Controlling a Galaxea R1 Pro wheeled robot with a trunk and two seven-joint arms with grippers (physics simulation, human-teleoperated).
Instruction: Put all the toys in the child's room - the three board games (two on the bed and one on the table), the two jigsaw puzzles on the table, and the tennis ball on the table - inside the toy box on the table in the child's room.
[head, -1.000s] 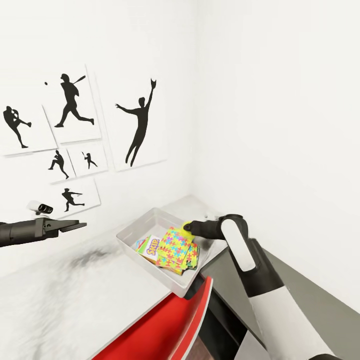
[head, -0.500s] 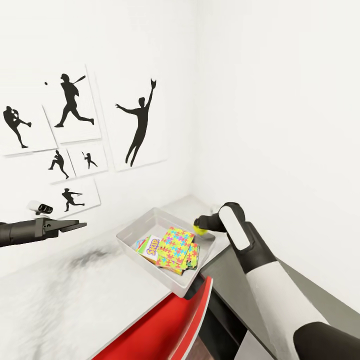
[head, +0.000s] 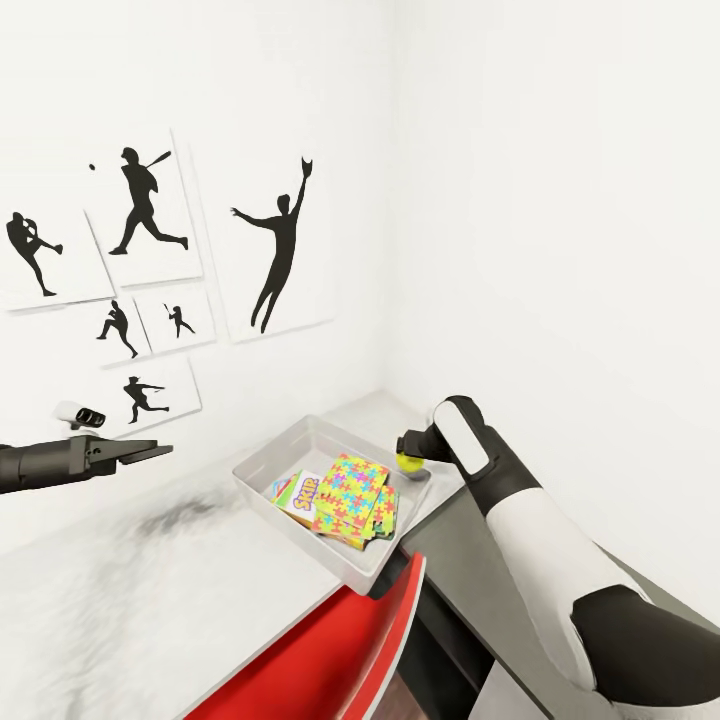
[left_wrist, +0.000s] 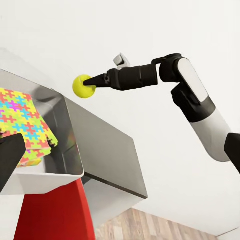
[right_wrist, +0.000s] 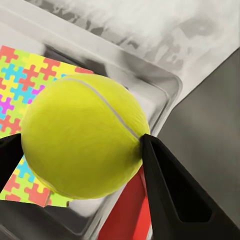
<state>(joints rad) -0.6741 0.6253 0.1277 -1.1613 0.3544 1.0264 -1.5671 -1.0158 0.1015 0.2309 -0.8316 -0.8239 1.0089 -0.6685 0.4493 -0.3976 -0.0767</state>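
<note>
Drawn back toward box (head: 330, 440) rim since earlier: right tool (head: 404, 452) clenched on ball (head: 408, 462) (left tool (head: 150, 451) open and empty). Best released squarely over puzzles (head: 352, 495).

White-and-black jointed robot arms are seen.
The glossy white right arm shell (head: 540, 540) is capped by black elbow and wrist segments; matte black tapered fingers (right_wrist: 170, 195) are shown, and a small white-grey camera module (head: 80, 414) sits on the dark left arm (head: 50, 464).
</note>
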